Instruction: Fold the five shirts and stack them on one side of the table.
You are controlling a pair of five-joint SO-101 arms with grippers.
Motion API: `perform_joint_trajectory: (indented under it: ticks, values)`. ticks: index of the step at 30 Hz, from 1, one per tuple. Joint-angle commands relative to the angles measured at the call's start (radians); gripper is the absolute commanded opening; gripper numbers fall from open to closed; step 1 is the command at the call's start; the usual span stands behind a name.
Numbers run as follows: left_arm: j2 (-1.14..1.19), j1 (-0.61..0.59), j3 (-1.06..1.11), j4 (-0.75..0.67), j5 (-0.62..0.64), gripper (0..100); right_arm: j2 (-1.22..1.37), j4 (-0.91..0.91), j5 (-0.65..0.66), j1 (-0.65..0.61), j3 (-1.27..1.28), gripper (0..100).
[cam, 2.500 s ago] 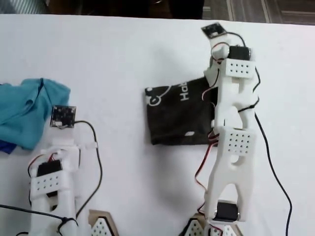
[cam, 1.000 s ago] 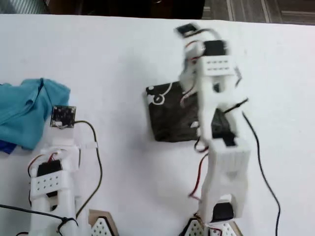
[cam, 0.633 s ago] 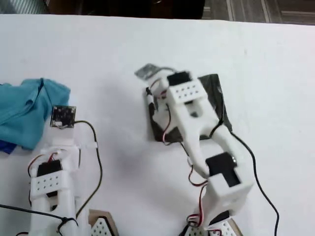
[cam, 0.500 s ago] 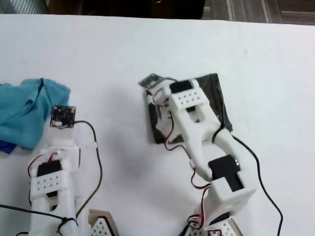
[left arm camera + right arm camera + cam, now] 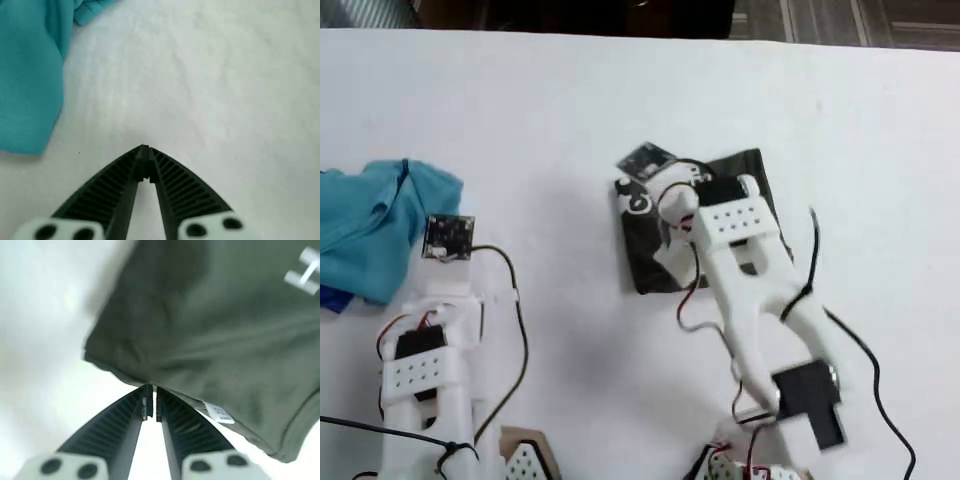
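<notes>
White table [image 5: 520, 100]: one folded black shirt [image 5: 642, 255] centre, one crumpled teal shirt [image 5: 370, 230] left edge. Left gripper [image 5: 144, 151], right gripper [image 5: 150, 391]: both closed.

Your left arm [image 5: 420, 375] and right arm [image 5: 745, 290] are white plastic with perforated plates, black servos, and red and black cables. The left gripper [image 5: 144, 152] and right gripper [image 5: 151, 392] have ribbed black fingers [image 5: 172, 175].

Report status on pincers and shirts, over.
Left pincer shut, empty, beside crumpled teal shirt. Right pincer shut at edge of folded black shirt.
</notes>
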Motion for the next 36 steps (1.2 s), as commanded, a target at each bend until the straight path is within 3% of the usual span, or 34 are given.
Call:
perform_joint_trajectory:
  ticks: [1,6,12,18,24,30,36]
  values:
    - [-0.015,-0.006,-0.002,-0.017,-0.002,3,-0.093,-0.012,0.002,-0.09,0.012,2.0]
    - [-0.015,-0.006,-0.002,-0.017,-0.002,3,-0.036,-0.113,0.0,-0.177,0.074,2.0]
    - [-0.015,-0.006,-0.002,-0.017,-0.002,3,0.11,-0.196,0.0,-0.147,0.109,2.0]
    - [-0.015,-0.006,-0.002,-0.017,-0.002,3,0.142,-0.177,0.008,-0.125,0.077,2.0]
    - [-0.015,-0.006,-0.002,-0.017,-0.002,3,-0.054,-0.038,0.009,-0.116,-0.011,2.0]
    - [-0.015,-0.006,-0.002,-0.017,-0.002,3,-0.298,-0.001,0.002,0.093,-0.005,2.0]
    - [-0.015,-0.006,-0.002,-0.017,-0.002,3,-0.277,-0.237,0.003,0.329,0.215,2.0]
